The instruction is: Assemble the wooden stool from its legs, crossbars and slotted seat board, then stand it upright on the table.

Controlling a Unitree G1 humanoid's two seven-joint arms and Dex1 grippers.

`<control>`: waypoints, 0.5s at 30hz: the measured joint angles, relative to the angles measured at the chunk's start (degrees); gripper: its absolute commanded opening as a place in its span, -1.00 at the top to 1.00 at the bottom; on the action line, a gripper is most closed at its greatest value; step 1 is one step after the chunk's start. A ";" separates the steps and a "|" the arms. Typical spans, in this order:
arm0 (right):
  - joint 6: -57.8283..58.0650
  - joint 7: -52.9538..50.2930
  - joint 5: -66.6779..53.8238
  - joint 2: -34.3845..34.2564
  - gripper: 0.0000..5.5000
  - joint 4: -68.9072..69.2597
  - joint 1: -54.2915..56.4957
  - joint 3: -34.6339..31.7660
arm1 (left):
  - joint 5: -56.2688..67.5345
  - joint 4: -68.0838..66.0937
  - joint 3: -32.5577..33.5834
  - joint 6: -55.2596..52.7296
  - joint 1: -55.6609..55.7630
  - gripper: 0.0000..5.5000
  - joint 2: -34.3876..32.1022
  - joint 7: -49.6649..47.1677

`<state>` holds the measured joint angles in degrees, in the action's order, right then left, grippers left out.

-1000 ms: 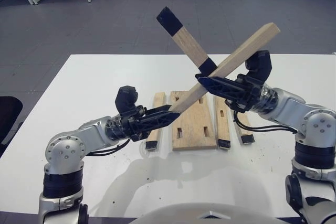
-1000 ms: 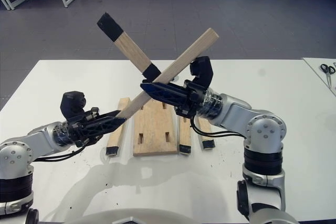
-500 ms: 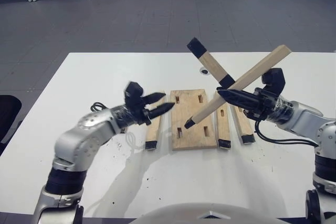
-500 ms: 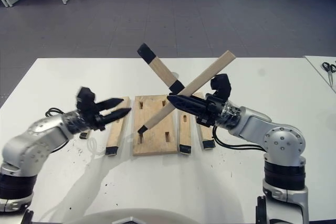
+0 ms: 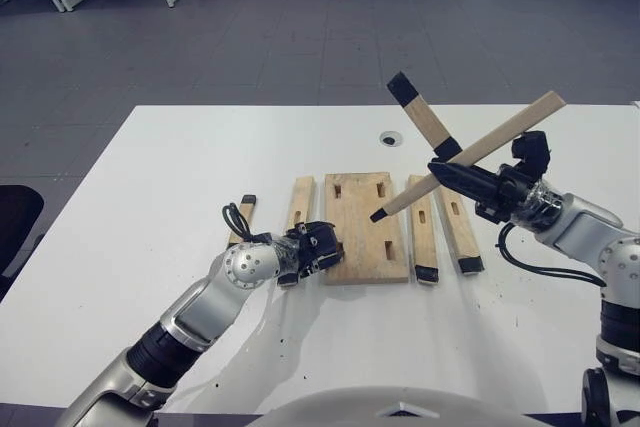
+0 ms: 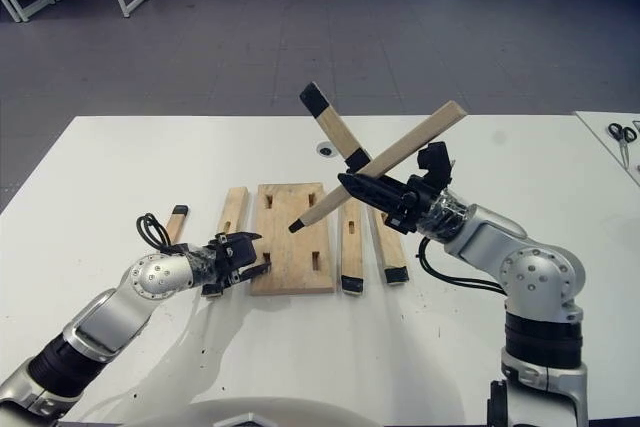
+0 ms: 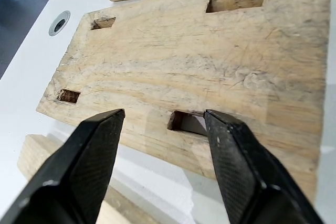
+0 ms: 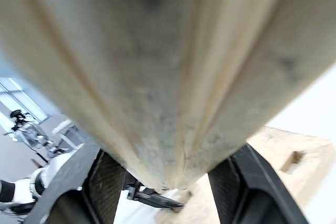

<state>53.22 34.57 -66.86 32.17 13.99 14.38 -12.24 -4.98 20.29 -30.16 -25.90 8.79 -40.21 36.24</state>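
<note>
The seat board (image 5: 367, 227) is a pale rectangular plank with rectangular slots, lying flat mid-bench (image 5: 150, 167). One loose bar (image 5: 299, 215) lies just beside it at 9 o'clock, with a short bar (image 5: 243, 219) farther out. Two black-tipped bars (image 5: 424, 232) lie at 3 o'clock. The left fingers (image 7: 89, 150) are apart, low at the board's 7 o'clock corner, either side of a slot. The right fingers (image 5: 465, 179) are clamped on the crossed bars (image 5: 510, 128), held in the air over the board's 2 o'clock corner.
</note>
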 measured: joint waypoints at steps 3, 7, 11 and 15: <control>-4.13 2.64 7.27 0.17 0.25 -0.97 1.38 2.98 | -2.45 1.82 -0.80 1.39 0.83 -0.02 -6.50 5.54; -8.81 7.08 15.70 0.37 0.25 -3.62 4.20 7.88 | -2.91 -0.43 0.15 11.72 0.86 -0.02 -13.35 11.10; -11.85 10.75 20.76 0.14 0.25 -6.94 5.25 11.18 | -2.86 -7.96 1.14 28.49 1.90 -0.02 -17.61 15.17; -14.57 14.52 26.18 -1.26 0.25 -13.27 8.53 14.51 | -2.68 -18.51 1.24 45.05 4.76 -0.02 -18.37 17.85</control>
<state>38.65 49.09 -40.68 30.91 0.72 22.91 2.26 -7.66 1.77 -28.91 19.15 13.54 -58.58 54.09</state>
